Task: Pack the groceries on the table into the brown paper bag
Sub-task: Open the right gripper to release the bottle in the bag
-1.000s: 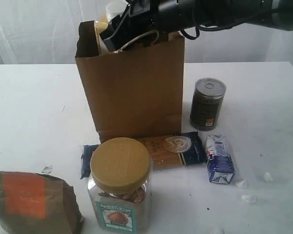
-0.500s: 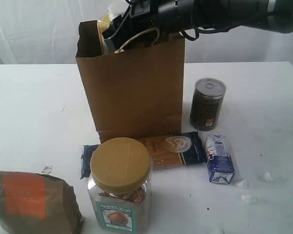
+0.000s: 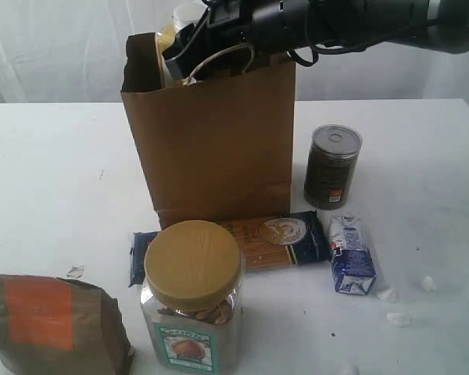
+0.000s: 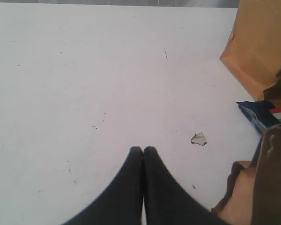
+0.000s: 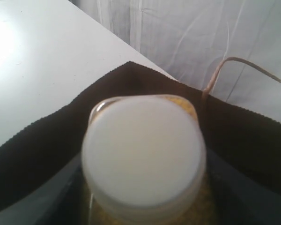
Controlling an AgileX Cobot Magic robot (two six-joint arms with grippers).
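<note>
The brown paper bag (image 3: 211,148) is matt kraft paper, lightly creased, with a saw-toothed top edge and a twisted paper handle (image 5: 229,58). The table (image 3: 47,156) is smooth, matt white and faintly specked. The dark can (image 3: 332,176) has a shiny metal lid and a duller label. The clear jar (image 3: 194,328) is glossy, whether glass or plastic cannot be told, under a matt tan lid (image 3: 194,262). The spaghetti packet (image 3: 277,238) is glossy film. The small carton (image 3: 352,258) looks like coated card with a slight sheen. The brown pouch (image 3: 55,324) is crumpled, matt and paper-like. The yellow white-capped bottle (image 5: 143,150) has a smooth plastic cap.
</note>
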